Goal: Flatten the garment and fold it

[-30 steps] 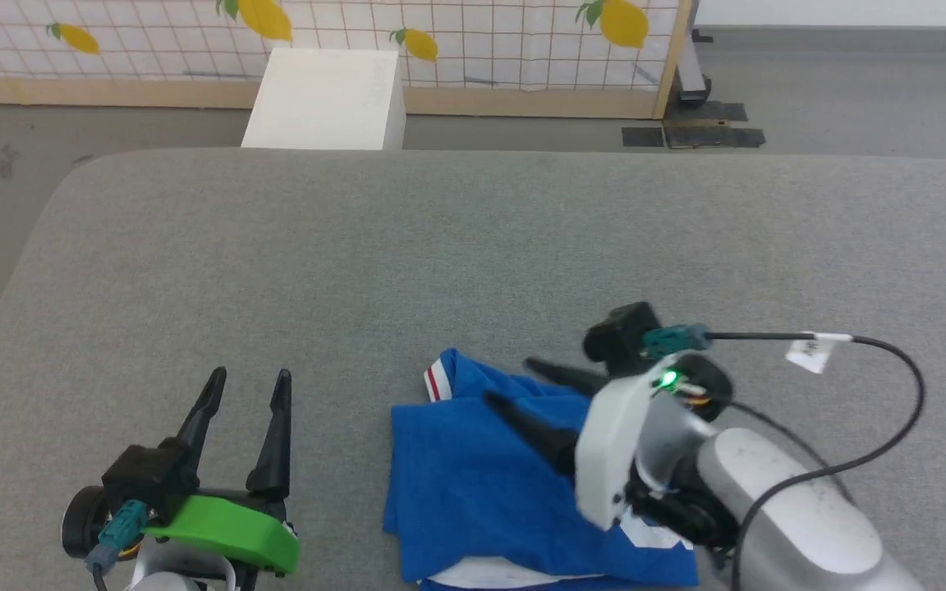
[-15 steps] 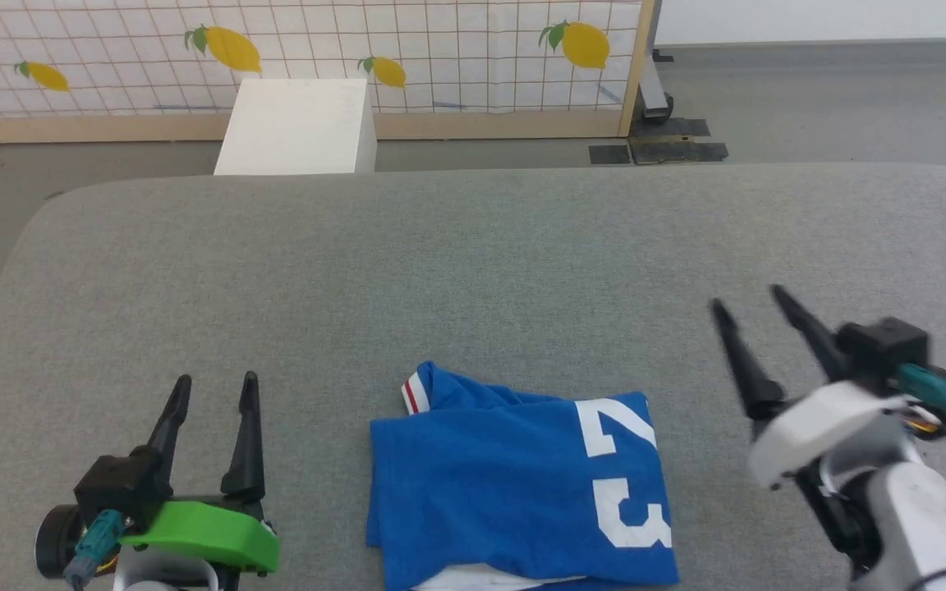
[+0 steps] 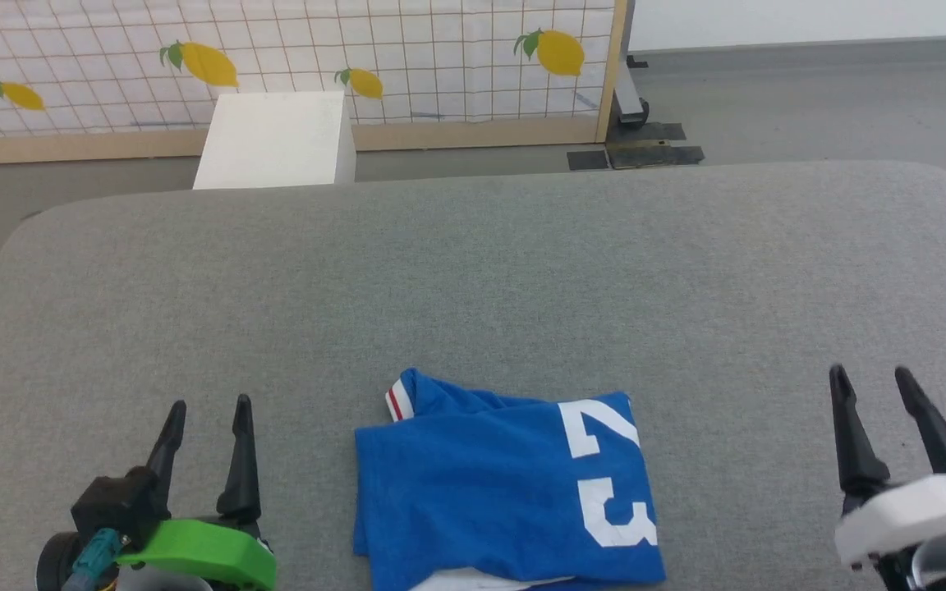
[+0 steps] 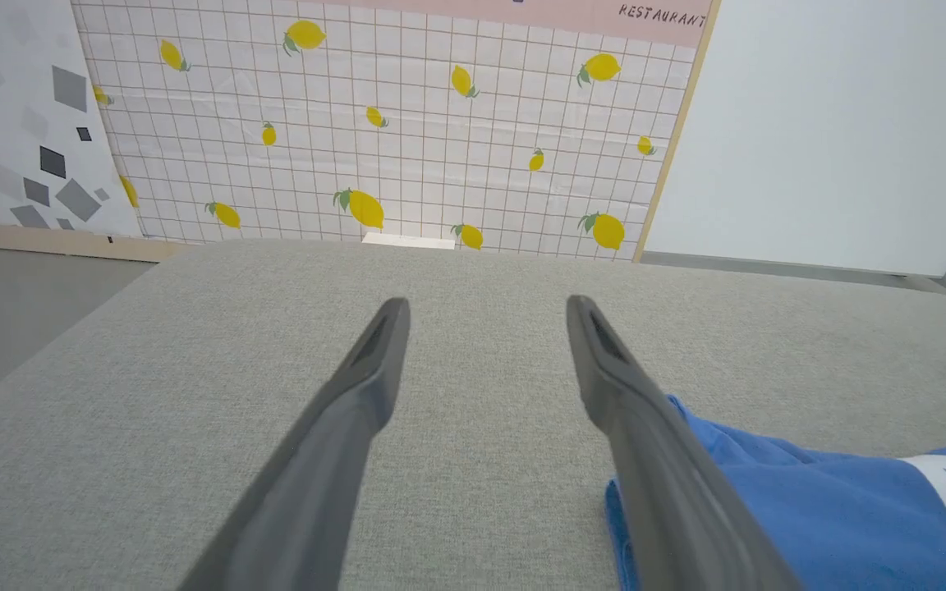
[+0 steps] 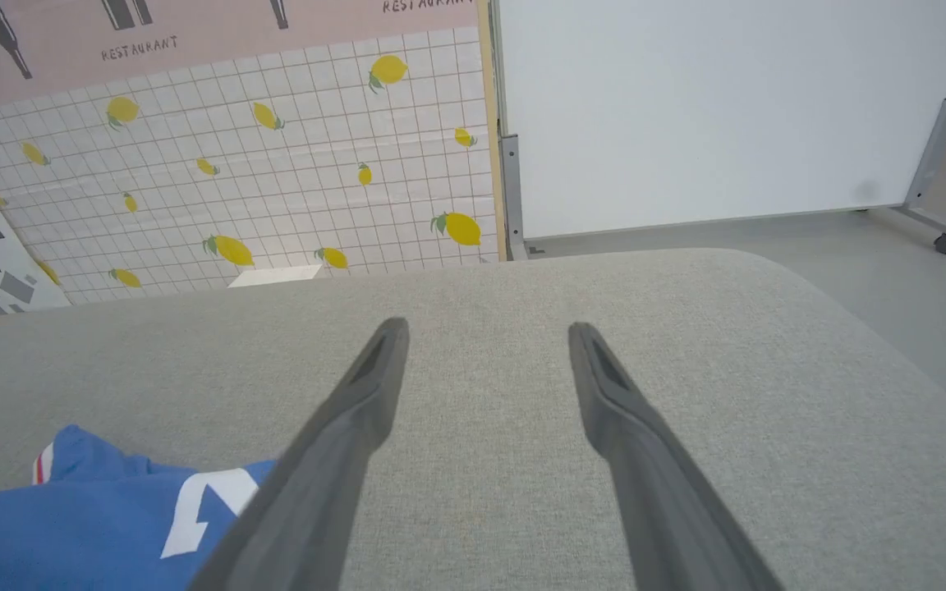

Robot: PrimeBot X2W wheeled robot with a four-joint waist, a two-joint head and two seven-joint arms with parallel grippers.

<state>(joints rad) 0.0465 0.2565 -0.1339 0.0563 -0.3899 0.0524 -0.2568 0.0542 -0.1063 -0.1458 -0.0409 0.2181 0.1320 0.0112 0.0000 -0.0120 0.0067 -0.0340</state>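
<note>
We've pulled the right gripper (image 3: 869,376) off the garment (image 3: 489,492) toward the bench's (image 3: 473,287) right edge — jaws wide, the left gripper's (image 3: 209,404) too — fold looks done.

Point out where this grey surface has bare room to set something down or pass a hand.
The far half of the grey padded surface, from the blue jersey to the edge by the white box, is bare. A narrow gap lies between the left gripper and the jersey, a wider one toward the right gripper. The near edge is crowded.
</note>
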